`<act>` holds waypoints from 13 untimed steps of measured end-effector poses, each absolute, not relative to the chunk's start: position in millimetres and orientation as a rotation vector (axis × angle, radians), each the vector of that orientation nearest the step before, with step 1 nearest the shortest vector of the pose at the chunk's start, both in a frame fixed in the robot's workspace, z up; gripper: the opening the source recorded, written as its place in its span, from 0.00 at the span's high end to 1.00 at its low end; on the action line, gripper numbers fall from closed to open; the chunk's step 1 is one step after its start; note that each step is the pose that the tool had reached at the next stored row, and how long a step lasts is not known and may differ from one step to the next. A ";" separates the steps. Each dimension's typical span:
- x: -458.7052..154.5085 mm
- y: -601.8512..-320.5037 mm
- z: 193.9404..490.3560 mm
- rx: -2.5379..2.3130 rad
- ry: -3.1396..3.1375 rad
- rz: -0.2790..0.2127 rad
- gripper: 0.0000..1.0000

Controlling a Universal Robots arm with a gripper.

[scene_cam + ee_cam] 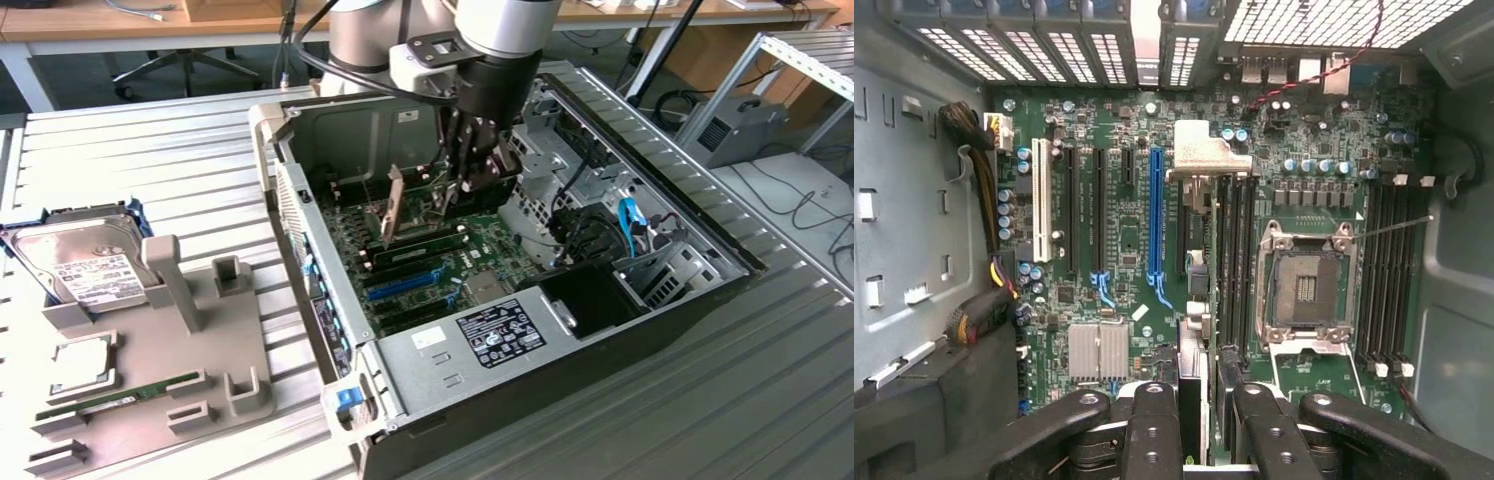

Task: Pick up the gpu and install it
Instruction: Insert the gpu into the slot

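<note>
One arm reaches down from the far side into the open computer case (641, 250), its wrist pointing almost straight down over the motherboard (441, 265). We see the gripper (461, 180) well inside the case, with its two dark fingers (1154, 420) closed on the gpu (391, 212), one on each flat face of the card.

In the exterior view the gpu hangs below the gripper, standing on edge above the board, and its tan-looking bracket end slants down toward the exterior view's left. In the wrist view we look along the card edge-on: it appears as a thin dark strip (1192, 300) running away from the fingers toward the rear slot grille of the case, and the silvery metal bracket (1209, 160) caps the far end. Its long axis lies parallel to the expansion slots, between the blue slot (1156, 215) and the black memory slots beside the CPU socket (1304, 290). We cannot tell whether its lower edge touches the board.

Outside the case, at the exterior view's left, a grey holder tray (160, 380) carries a silver hard drive (80, 265), a CPU chip (80, 365) and a green memory stick (120, 398).
</note>
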State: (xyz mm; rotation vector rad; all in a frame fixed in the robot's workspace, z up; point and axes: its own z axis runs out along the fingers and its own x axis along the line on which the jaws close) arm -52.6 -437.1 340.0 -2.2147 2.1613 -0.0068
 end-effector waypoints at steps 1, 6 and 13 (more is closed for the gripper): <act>-52.8 -437.2 339.9 -2.215 2.161 -0.007 0.74; -53.7 -438.2 339.0 -2.215 2.161 -0.007 0.74; -54.5 -438.9 338.0 -2.215 2.161 -0.007 0.74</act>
